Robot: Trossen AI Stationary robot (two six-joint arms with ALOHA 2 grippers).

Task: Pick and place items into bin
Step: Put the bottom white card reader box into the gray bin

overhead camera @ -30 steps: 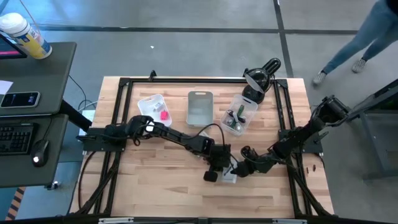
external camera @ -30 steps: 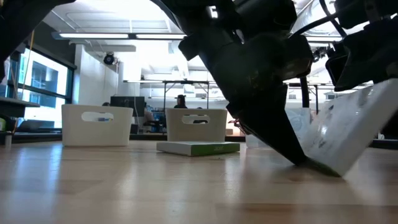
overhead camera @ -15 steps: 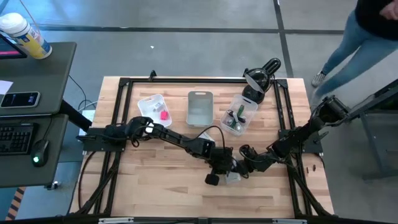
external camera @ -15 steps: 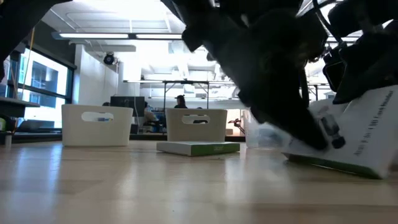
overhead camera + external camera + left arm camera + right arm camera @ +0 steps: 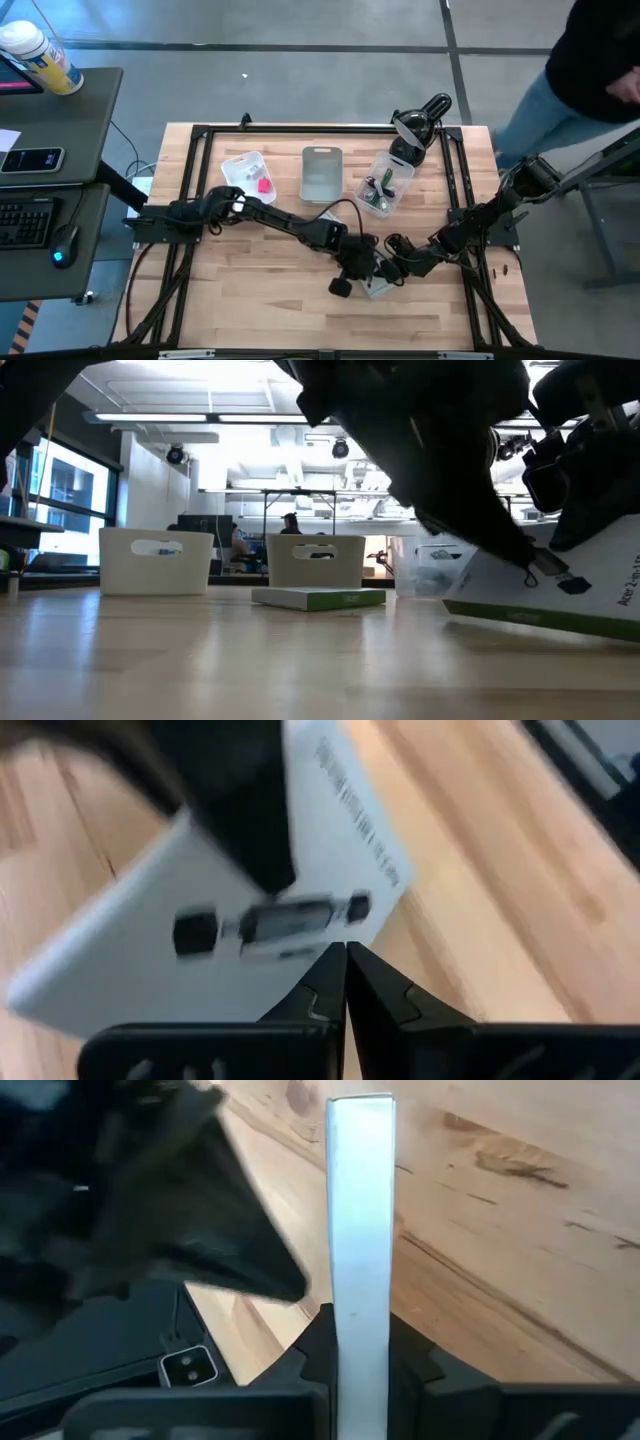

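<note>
Item: white card box (image 5: 378, 287), flat, green along one long edge, black print on its face. Landmark for all places: this box.

Change noted: a second ago the box stood steeply tilted, propped by the left claw (image 5: 341, 287) while the right claw (image 5: 385, 271) already held it. Now the box lies much lower, one edge raised only a little off the counter (image 5: 250, 300), and the right claw has closed further on its thin edge. The right wrist view shows that edge (image 5: 360, 1230) running up between the two fingers, clamped. The left claw is shut, holding nothing, its closed tips resting against the box's printed face (image 5: 250, 900).

Meaning for the task, as a judgement: the pick looks already made. Lift and carry to a bin remain.

Bins, placed from the box: three stand well beyond it toward the counter's far edge. The clear bin (image 5: 383, 184) with a green pen and dark pieces is nearest. The grey bin (image 5: 321, 172) is next, and the clear bin with pink block (image 5: 249, 174) is farthest, on the left arm's side.

Writing: lines of small black print along the box's edge, too blurred to read. A picture of a small silvery and black device (image 5: 270, 920) shows on the face. In the low view, partial letters near the picture's right edge cannot be made out.

Also present: a person (image 5: 590, 70) beyond the counter's far right corner.
</note>
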